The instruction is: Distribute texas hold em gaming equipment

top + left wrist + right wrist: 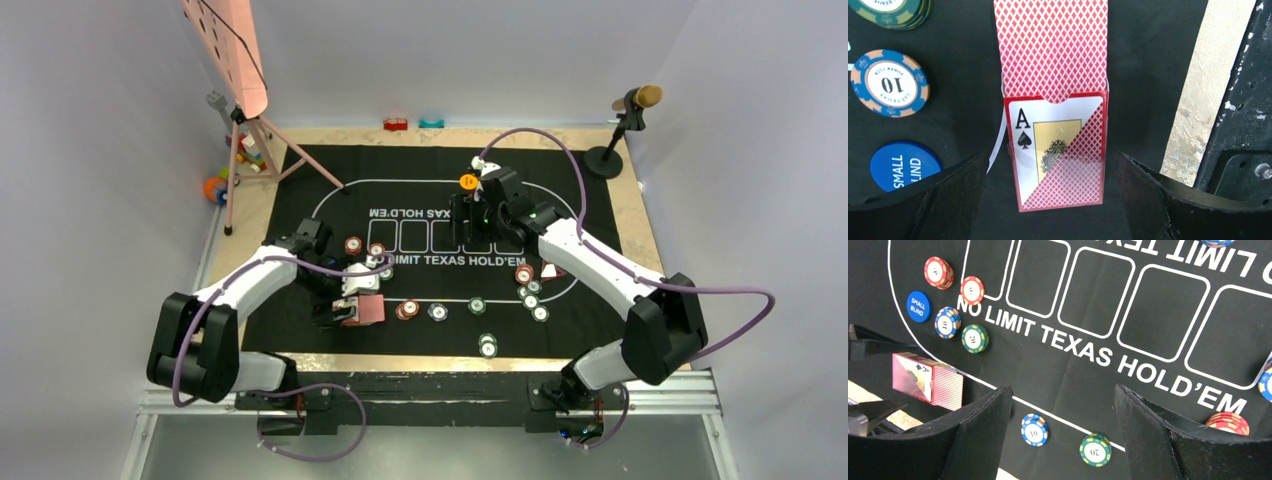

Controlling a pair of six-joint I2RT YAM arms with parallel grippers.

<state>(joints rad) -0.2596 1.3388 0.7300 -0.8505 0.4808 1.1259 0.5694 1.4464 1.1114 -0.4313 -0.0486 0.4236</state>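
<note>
Left gripper: jaws wide, straddling card deck, no contact.
Deck: at near-left edge of mat, half out of clear case.
Right gripper: jaws wide, empty, over far-centre mat near orange button.
Risk: grip on case alone; loose cards likely slide out on lift.
Risk: left finger may sweep blue button or 10 chip.

Card box on mat, chips scattered around it, blocks beyond mat

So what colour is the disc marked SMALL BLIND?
The disc is blue with white lettering, clearest in the left wrist view.
</note>
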